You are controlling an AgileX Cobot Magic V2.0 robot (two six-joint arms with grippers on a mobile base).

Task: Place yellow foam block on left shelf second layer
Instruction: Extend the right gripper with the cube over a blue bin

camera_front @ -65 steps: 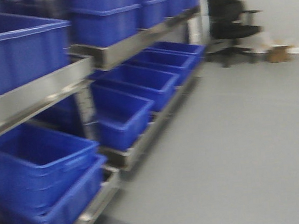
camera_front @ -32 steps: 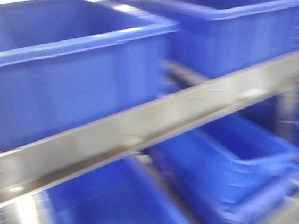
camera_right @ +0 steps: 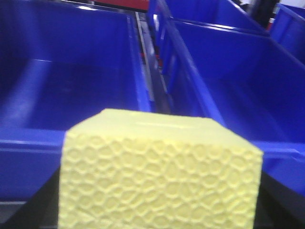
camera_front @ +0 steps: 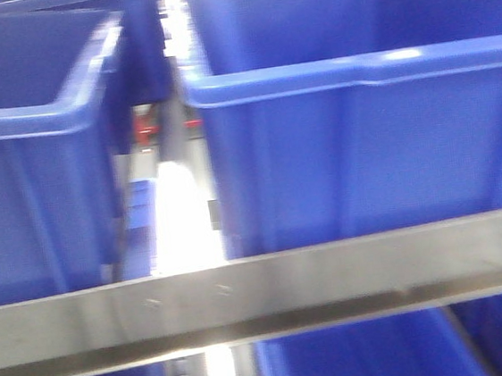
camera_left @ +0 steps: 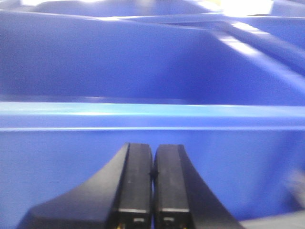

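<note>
The yellow foam block [camera_right: 159,176] fills the lower half of the right wrist view, its dimpled face toward the camera. My right gripper [camera_right: 159,210] is shut on it, with only dark fingers [camera_right: 47,205] showing at its sides. The block hangs in front of two blue bins, one on the left [camera_right: 71,81] and one on the right [camera_right: 238,86]. My left gripper [camera_left: 153,162] is shut with nothing in it, close to a blue bin's outer wall [camera_left: 143,138], just below its rim. Neither gripper appears in the front view.
In the front view a steel shelf rail [camera_front: 262,294] crosses below two blue bins, left [camera_front: 34,175] and right [camera_front: 363,140], with a bright narrow gap [camera_front: 177,214] between them. Another blue bin [camera_front: 358,356] sits on the layer beneath.
The front view has swung from looking down the aisle, with floor and a chair in sight, to facing the shelf close up. Bins and the steel rail now fill it.
</note>
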